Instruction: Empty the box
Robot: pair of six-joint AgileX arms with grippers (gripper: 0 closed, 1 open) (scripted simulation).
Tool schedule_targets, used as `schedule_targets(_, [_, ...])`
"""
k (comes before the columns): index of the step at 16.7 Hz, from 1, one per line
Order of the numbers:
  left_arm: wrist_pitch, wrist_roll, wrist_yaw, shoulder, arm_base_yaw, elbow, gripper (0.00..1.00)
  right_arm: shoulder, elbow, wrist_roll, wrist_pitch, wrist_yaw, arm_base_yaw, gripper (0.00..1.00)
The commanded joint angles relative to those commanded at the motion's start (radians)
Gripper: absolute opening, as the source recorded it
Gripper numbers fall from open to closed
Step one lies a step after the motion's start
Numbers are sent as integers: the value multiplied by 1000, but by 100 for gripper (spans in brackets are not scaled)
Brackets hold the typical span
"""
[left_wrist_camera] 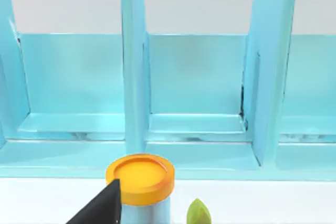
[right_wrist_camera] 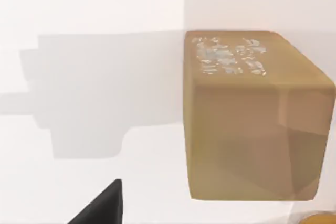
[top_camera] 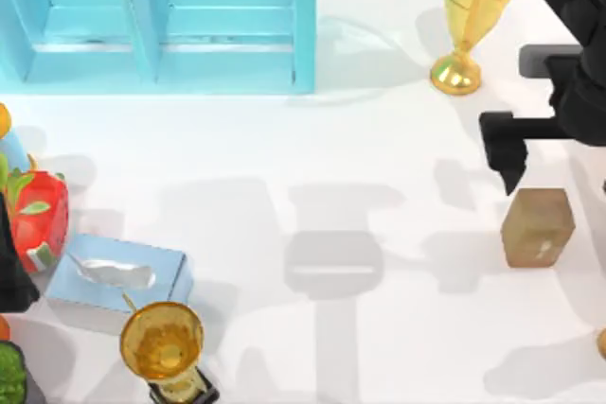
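One brown box (top_camera: pixel 537 227) sits at the table's (top_camera: pixel 379 158) right, just below the right gripper (top_camera: pixel 507 153); whether its fingers are open, I cannot tell

Glossy gilt metal goblet (top_camera: pixel 471 16); matt, perhaps cardboard, brown box (top_camera: pixel 537 227); smooth white table (top_camera: pixel 379 158).

White table (top_camera: pixel 379 139); blue shelf (top_camera: pixel 161 21), tan box (top_camera: pixel 537 227), tissue box (top_camera: pixel 115 276), trophies.

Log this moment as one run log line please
phase: approach | right gripper: above table beside brown box, not touching | left arm: parked at left edge, facing blue shelf | box: closed, on table's right side
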Motion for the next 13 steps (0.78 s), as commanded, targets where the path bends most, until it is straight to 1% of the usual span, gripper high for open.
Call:
schedule_targets(2, [0,0,0,0,0,0,100,9,21,-31,-11,0,-31,100])
schedule_targets(5, [0,0,0,0,0,0,100,40,90,-137,-50,0,-139,100])
schedule_targets(13, [0,0,0,0,0,0,100,160,353,-570,-196,0,-579,100])
